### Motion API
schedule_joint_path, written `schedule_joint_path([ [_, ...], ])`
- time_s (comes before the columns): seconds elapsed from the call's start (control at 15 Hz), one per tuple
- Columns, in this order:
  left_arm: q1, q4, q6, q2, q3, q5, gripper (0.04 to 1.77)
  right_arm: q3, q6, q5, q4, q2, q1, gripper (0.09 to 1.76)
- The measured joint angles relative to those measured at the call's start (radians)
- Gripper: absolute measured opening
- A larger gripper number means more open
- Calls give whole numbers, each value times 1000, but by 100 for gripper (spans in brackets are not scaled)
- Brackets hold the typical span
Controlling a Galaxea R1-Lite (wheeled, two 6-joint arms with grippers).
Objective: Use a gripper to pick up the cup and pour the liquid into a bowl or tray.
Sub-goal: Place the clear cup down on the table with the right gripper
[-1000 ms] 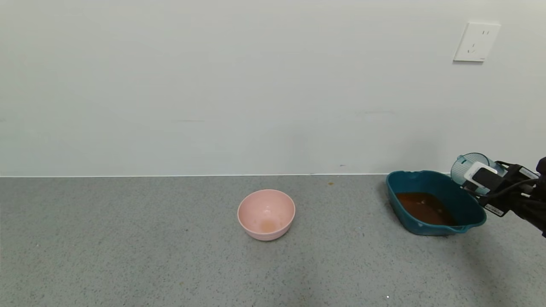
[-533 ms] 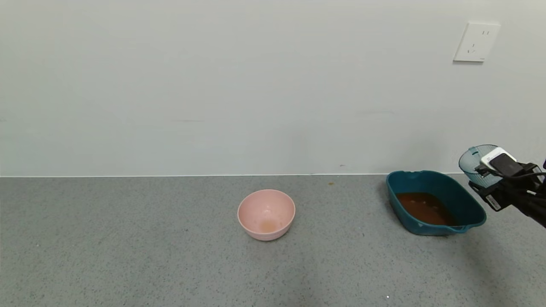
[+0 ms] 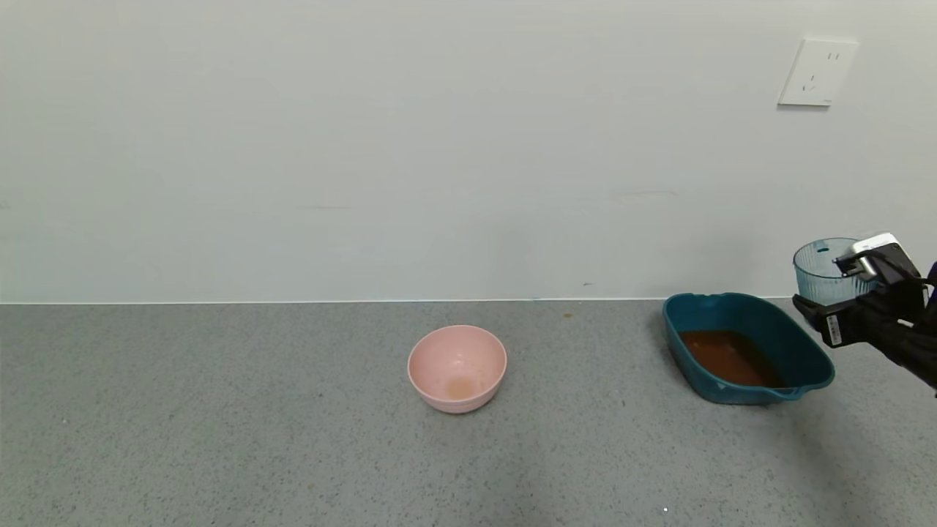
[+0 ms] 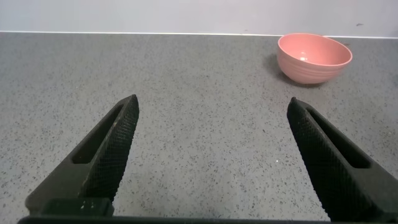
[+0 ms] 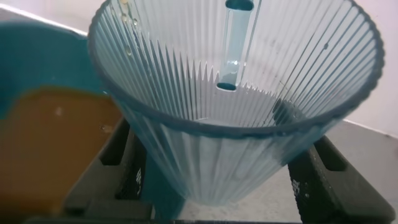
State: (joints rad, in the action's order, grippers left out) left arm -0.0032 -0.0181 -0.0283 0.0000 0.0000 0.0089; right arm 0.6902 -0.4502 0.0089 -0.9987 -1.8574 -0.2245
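My right gripper (image 3: 831, 304) is shut on the translucent blue-green ribbed cup (image 3: 824, 269) and holds it nearly upright in the air, just right of the dark teal basin (image 3: 809, 359). In the right wrist view the cup (image 5: 236, 112) fills the frame between the black fingers (image 5: 124, 171) and looks empty. The orange-brown liquid (image 3: 728, 356) lies in the basin's bottom; it also shows in the right wrist view (image 5: 43, 149). My left gripper (image 4: 211, 109) is open and empty over the bare grey counter.
A round pink bowl (image 3: 457, 367) stands mid-counter with a faint tan stain inside; it also shows in the left wrist view (image 4: 314, 57). The white wall runs behind the counter, with a socket plate (image 3: 818, 72) at the upper right.
The right gripper has turned the cup from tilted over the basin back to nearly upright, and has lifted it up and to the right, away from the basin.
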Motion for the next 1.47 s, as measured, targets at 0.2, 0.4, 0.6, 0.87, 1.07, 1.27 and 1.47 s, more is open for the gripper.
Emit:
schedule_joint_path([
  [0.2,0,0,0,0,0,0,172,3,102,-2,4,16,36,132],
  [0.4,0,0,0,0,0,0,172,14,183,-53,7,34,105,132],
  [0.6,0,0,0,0,0,0,172,29,248,-110,10,41,194,132],
  [0.87,0,0,0,0,0,0,172,79,327,-178,84,52,309,132],
  [1.07,0,0,0,0,0,0,172,131,388,-230,151,61,403,132],
  [1.27,0,0,0,0,0,0,172,189,448,-281,190,43,494,132],
  [1.47,0,0,0,0,0,0,172,239,490,-317,191,-13,563,132],
])
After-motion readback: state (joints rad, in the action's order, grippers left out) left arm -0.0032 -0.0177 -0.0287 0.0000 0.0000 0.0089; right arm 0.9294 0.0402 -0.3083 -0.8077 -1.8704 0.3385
